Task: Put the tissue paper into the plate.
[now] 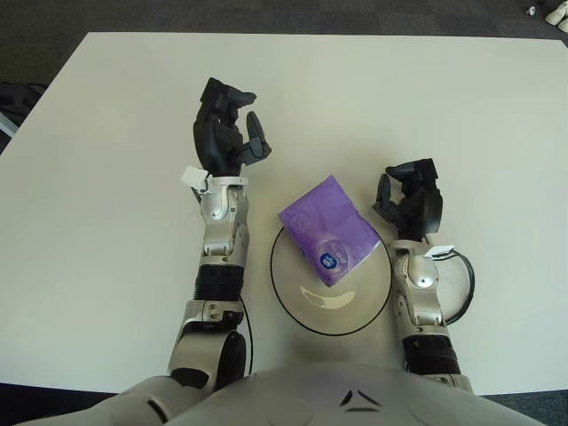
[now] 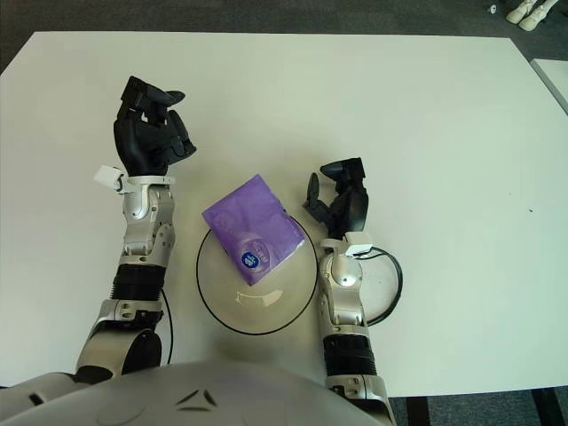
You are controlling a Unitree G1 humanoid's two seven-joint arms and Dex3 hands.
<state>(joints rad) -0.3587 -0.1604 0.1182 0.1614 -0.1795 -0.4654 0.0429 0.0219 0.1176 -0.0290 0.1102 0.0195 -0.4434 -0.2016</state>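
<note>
Purple tissue pack (image 1: 328, 229) already lies on the plate (image 1: 297, 312), over the plate's far half, with its far corner poking past the rim toward the middle of the table (image 1: 98, 177). Looks flat, tilted diagonally: long axis runs from far-left to near-right across the plate, blue round sticker at the near end.

Right hand (image 1: 406, 200) is just beside the plate's right rim, close to the pack's right edge but apart from it. Fingers loosely spread and slightly curled, holding nothing. Left hand (image 1: 226, 133) is off the plate's far-left side, farther from the pack than the right hand, raised with palm turned toward the plate. Fingers partly curled, thumb apart, nothing in it.

Key relation: pack lies directly left of the right hand, and near-right of the left hand; right hand is clearly the nearer one. Neither touches the pack.

Judgement: task looks basically complete, pack resting in the plate and released. If anything is left, it is a small nudge toward the plate's centre, since one corner overhangs the far rim. Right hand would be best placed for that, pushing leftward and toward the robot. Risk is low; the pack looks soft and stable.
</note>
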